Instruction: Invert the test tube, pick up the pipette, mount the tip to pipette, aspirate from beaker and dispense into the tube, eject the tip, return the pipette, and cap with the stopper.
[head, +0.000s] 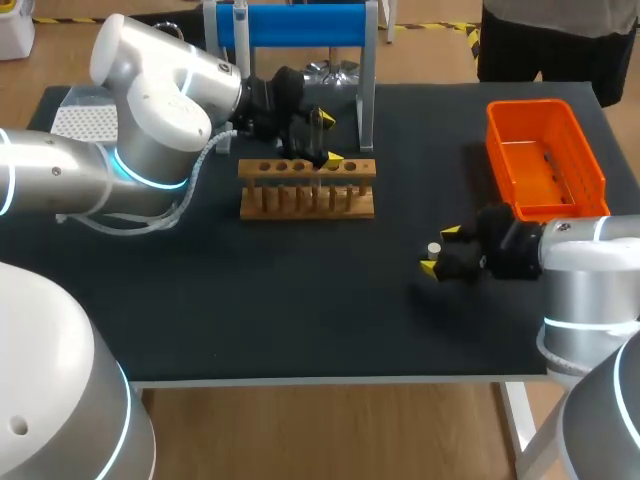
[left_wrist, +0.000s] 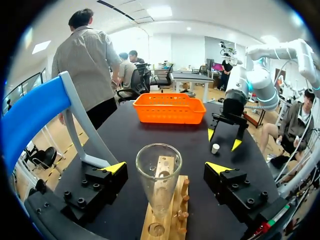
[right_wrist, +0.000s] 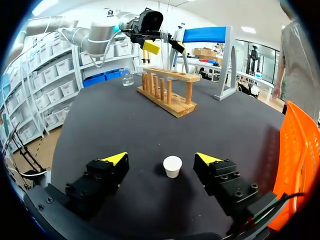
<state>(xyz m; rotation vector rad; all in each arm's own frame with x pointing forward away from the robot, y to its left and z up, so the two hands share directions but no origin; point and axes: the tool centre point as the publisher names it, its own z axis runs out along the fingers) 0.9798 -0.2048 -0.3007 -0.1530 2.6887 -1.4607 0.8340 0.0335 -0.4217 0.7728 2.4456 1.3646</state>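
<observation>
A clear glass test tube (left_wrist: 156, 197) stands mouth-up in the wooden rack (head: 307, 187). My left gripper (left_wrist: 166, 167) is open around the tube, and both fingers are clear of the glass. From above, that gripper (head: 328, 138) hovers over the rack's right half. A small white stopper (right_wrist: 172, 166) stands on the black table. My right gripper (right_wrist: 161, 159) is open on either side of it, with gaps on both sides. The stopper (head: 434, 248) and right gripper (head: 440, 250) are at the table's right front.
An orange basket (head: 545, 160) sits at the right rear, close behind my right arm. A blue-topped pipette stand (head: 290, 25) rises behind the rack. A glass beaker (right_wrist: 128, 78) stands beyond the rack. A white tip box (head: 85, 120) lies at far left.
</observation>
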